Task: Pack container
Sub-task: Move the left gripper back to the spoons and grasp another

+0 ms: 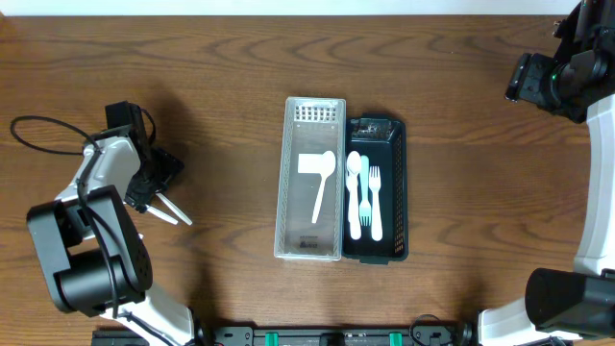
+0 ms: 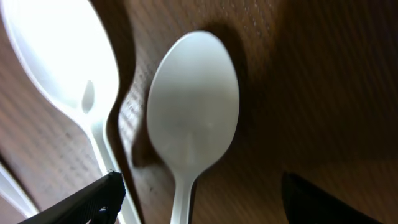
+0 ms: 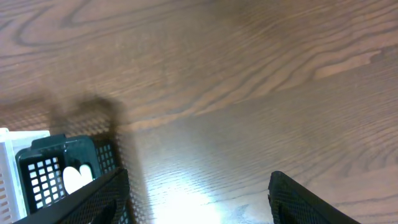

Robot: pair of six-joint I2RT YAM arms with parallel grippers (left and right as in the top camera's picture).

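A clear plastic container point(image 1: 288, 183) lies mid-table with a white serving utensil point(image 1: 319, 178) in it. Beside it on the right a black basket point(image 1: 400, 192) holds a white spoon point(image 1: 354, 192) and two forks point(image 1: 371, 202). My left gripper point(image 1: 152, 192) is low over white utensils point(image 1: 171, 210) on the table at the left. In the left wrist view it is open point(image 2: 202, 180), with its fingers on either side of the handle of a white spoon point(image 2: 193, 106); a second white spoon point(image 2: 62, 56) lies to the left. My right gripper point(image 1: 524, 79) is open and empty point(image 3: 198, 176) above bare wood.
The black basket's corner point(image 3: 56, 168) shows at the lower left of the right wrist view. A black cable point(image 1: 43, 144) loops from the left arm above the table. The arm bases stand along the front edge.
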